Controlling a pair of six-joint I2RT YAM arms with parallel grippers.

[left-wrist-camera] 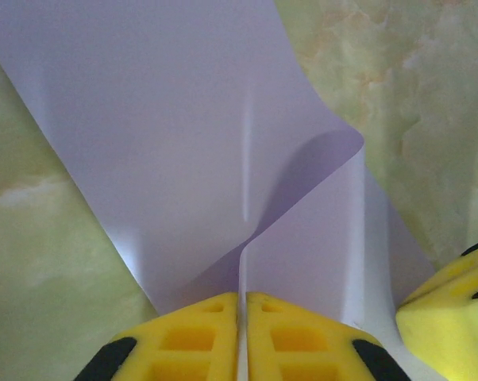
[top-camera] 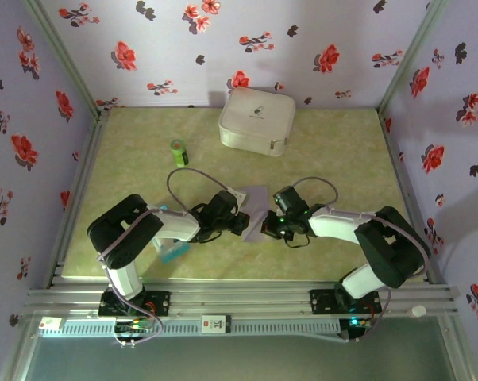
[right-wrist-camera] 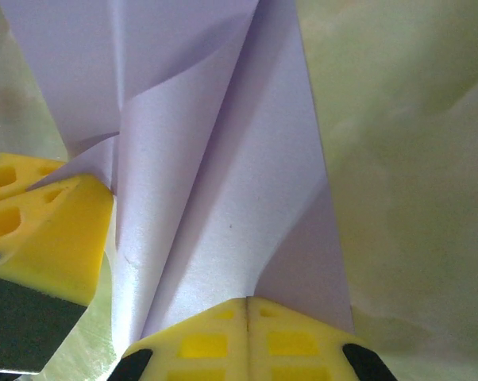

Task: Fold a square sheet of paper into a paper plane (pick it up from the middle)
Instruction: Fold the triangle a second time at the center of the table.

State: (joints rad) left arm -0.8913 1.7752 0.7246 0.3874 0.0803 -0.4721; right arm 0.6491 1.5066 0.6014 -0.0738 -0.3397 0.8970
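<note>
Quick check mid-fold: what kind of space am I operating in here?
Probably a small enclosed robot test booth, not a home: floral-papered walls box in a green marbled tabletop, with an aluminium mounting rail along its near edge.

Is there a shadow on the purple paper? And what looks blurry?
Left wrist: yes, the curled flap casts a dark shadow on the paper. Right wrist: folds look darker underneath, and the table is blurry. Top: even light, no strong glare.
</note>
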